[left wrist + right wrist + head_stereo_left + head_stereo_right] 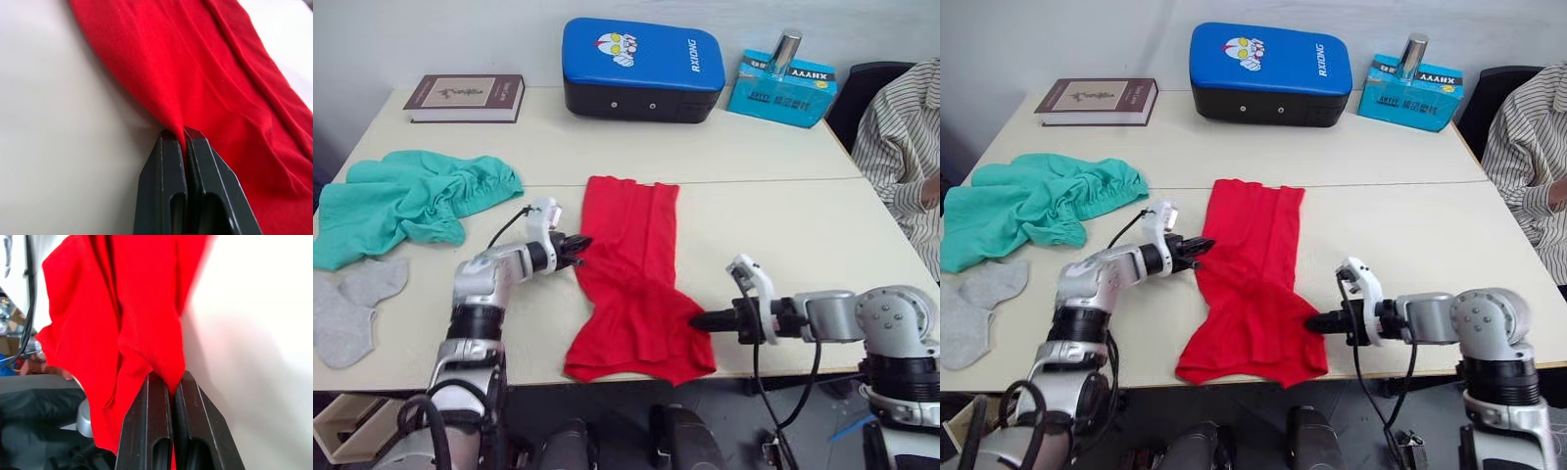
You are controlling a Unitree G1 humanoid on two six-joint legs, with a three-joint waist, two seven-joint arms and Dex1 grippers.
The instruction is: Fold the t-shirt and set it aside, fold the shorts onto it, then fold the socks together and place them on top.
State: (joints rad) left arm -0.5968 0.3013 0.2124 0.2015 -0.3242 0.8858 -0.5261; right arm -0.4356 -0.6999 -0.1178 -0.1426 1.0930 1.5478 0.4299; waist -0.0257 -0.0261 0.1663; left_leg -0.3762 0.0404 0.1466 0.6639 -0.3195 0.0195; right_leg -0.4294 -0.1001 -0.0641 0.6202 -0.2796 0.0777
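The t-shirt (634,284) lies nearest, a long red strip folded lengthwise on the table (783,235), its lower hem at the near edge. Left of it the shorts (406,201) sit crumpled, and the socks (352,304) lie flat just below them by the table's left edge. Along the far side stand a book (466,98), a blue padded case (641,69) and a teal box (786,86) with a metal can (784,51) on top. A person's striped sleeve (901,147) shows at the right edge. Nothing lies between the arms and the t-shirt.

The left gripper (579,245) is at the t-shirt's left edge, fingers pressed together with a ridge of red cloth pinched between them. The right gripper (697,320) pinches the t-shirt's right edge lower down, near the hem, fingers likewise clamped on a fold.
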